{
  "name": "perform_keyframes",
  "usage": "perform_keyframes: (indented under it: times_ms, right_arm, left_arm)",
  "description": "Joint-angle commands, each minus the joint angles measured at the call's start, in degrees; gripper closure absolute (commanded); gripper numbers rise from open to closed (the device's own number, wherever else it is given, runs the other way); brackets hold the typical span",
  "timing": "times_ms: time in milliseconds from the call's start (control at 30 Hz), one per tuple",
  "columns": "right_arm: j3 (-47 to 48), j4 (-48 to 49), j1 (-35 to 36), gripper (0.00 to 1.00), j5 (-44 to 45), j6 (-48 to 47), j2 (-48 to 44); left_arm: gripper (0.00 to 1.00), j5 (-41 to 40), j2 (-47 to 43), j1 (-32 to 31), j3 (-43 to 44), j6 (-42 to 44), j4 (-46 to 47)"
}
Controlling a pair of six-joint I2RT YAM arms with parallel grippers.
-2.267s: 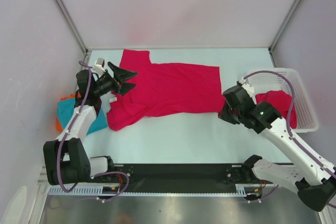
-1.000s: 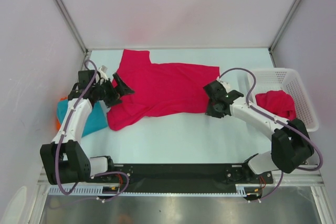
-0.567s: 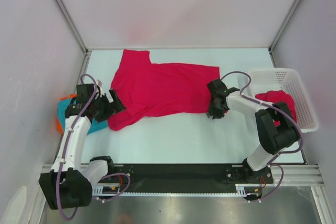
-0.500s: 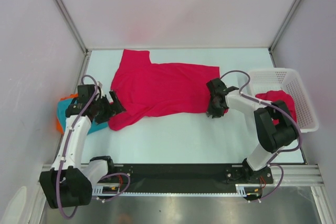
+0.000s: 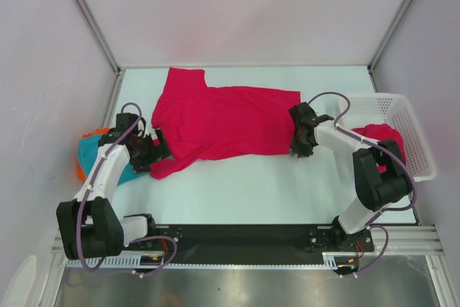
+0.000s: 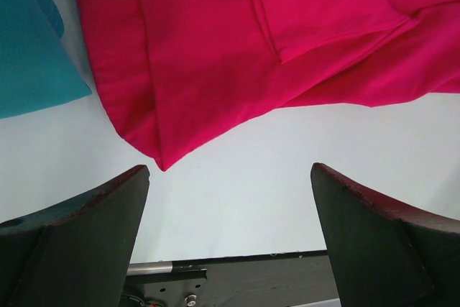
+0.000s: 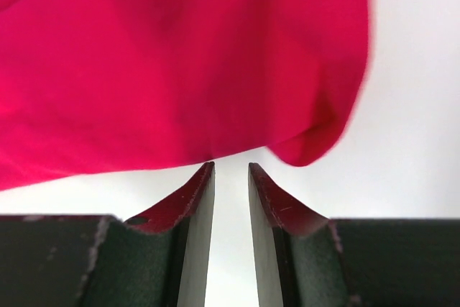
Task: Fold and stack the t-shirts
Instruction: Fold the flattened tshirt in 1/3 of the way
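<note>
A crimson t-shirt (image 5: 223,124) lies spread on the table, partly crumpled. My left gripper (image 5: 159,152) is wide open and empty just short of the shirt's near-left corner, which shows between and beyond my fingers in the left wrist view (image 6: 162,163). My right gripper (image 5: 297,149) is at the shirt's near-right corner. Its jaws stand almost together with a narrow gap (image 7: 231,164) and nothing in it. The shirt's hem (image 7: 180,62) lies just past the tips. A folded teal t-shirt (image 5: 92,152) lies at the far left, also in the left wrist view (image 6: 29,48). A second crimson shirt (image 5: 379,139) lies in the basket.
A white mesh basket (image 5: 374,97) stands at the right edge. Something orange (image 5: 80,172) pokes out under the teal shirt. White walls close in the table on three sides. A black rail (image 5: 244,235) runs along the near edge.
My left gripper pulled back from the sleeve to the shirt's near-left corner. My right arm swung in from the basket side to the near-right corner, then shifted slightly right.
</note>
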Motion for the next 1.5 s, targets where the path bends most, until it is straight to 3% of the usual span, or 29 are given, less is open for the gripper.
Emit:
perform_keyframes:
  times_ms: [0, 567, 800, 1167, 1300, 1333, 1433, 1467]
  right_arm:
    - [1.5, -1.4, -2.8, 0.69, 1.6, -1.6, -2.8]
    - [2.2, -0.9, -7.2, 0.69, 1.2, -3.4, -1.8]
    - [1.2, -0.9, -7.3, 0.69, 1.3, -3.3, -1.9]
    - [-0.5, -0.5, -7.1, 0.69, 0.1, -2.8, -2.2]
    - [-0.1, -0.6, -7.2, 0.69, 0.3, -3.3, -1.5]
    - [-0.1, -0.7, -7.2, 0.69, 0.3, -3.3, -1.3]
    - [-0.1, -0.5, -7.3, 0.69, 0.4, -3.3, -1.0]
    - [-0.1, -0.5, -7.5, 0.69, 0.6, -3.5, -0.9]
  left_arm:
    - [0.0, -2.8, 3.2, -1.8, 1.6, 0.4, 1.9]
    - [0.0, -7.4, 10.2, -8.0, 0.5, -2.0, 2.9]
    - [0.0, -7.3, 11.7, -8.4, -2.2, -3.0, 6.5]
    - [0.0, -14.6, 12.4, -8.4, -0.4, -3.0, 5.6]
    - [0.01, -13.0, 13.4, -8.3, -2.0, -3.0, 7.9]
    - [0.03, -11.4, 13.5, -8.4, -2.7, -3.1, 8.2]
    - [0.29, -8.5, 13.3, -8.3, -3.1, -3.3, 9.6]
    - [0.67, -8.1, 13.1, -8.3, -3.0, -3.6, 10.1]
